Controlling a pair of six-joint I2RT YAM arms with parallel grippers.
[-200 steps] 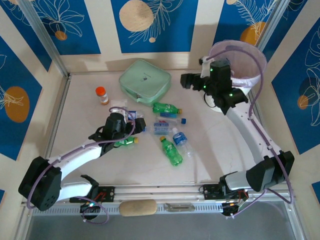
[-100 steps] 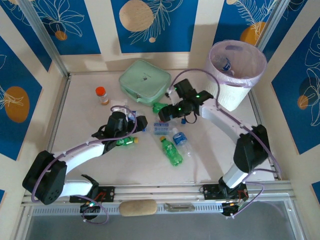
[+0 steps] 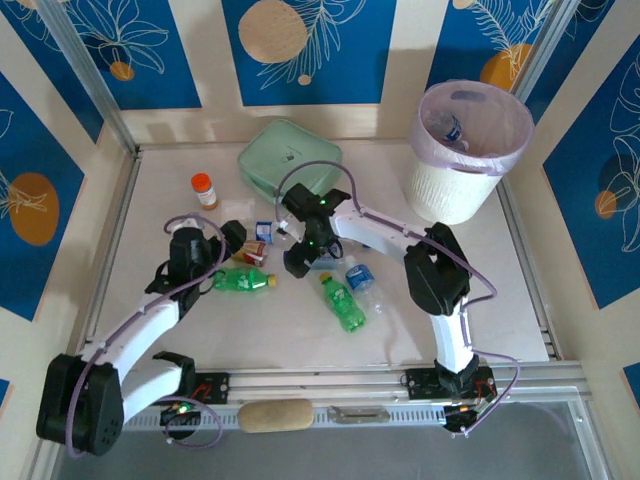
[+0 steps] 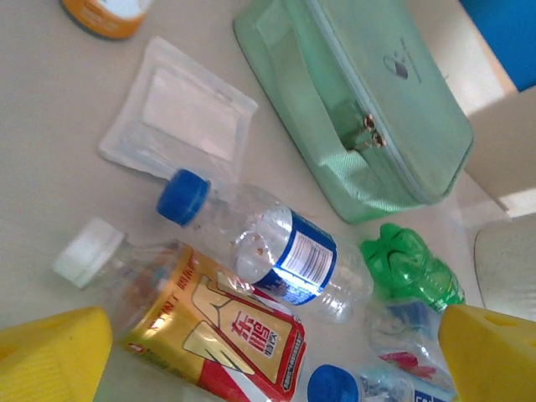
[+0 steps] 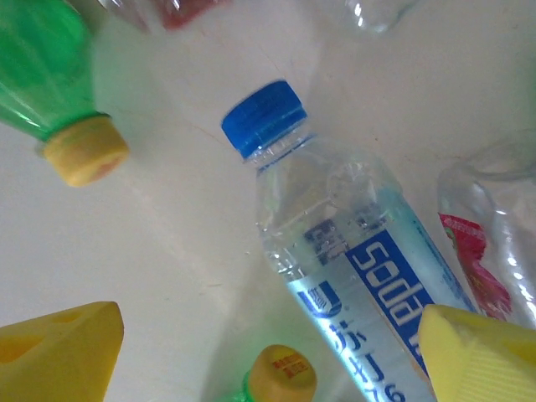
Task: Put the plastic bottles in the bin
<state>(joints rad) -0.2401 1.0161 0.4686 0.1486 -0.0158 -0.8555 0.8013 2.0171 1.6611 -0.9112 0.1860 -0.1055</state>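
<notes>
Top view: the bin [image 3: 440, 190] stands at the surface's far right corner. The plastic bottles [image 3: 343, 303] lie loose mid-surface, with the left end effector [image 3: 230, 238] and right end effector [image 3: 298, 265] over them.

Left wrist: jaws wide and empty, a blue-capped bottle [image 4: 280, 251] ahead.

Right wrist: jaws wide, astride a blue-labelled bottle [image 5: 360, 276].

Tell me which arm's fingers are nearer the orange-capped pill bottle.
Left. The left fingers are a short way right of the pill bottle; the right fingers hang farther right, above the plastic bottles.
</notes>
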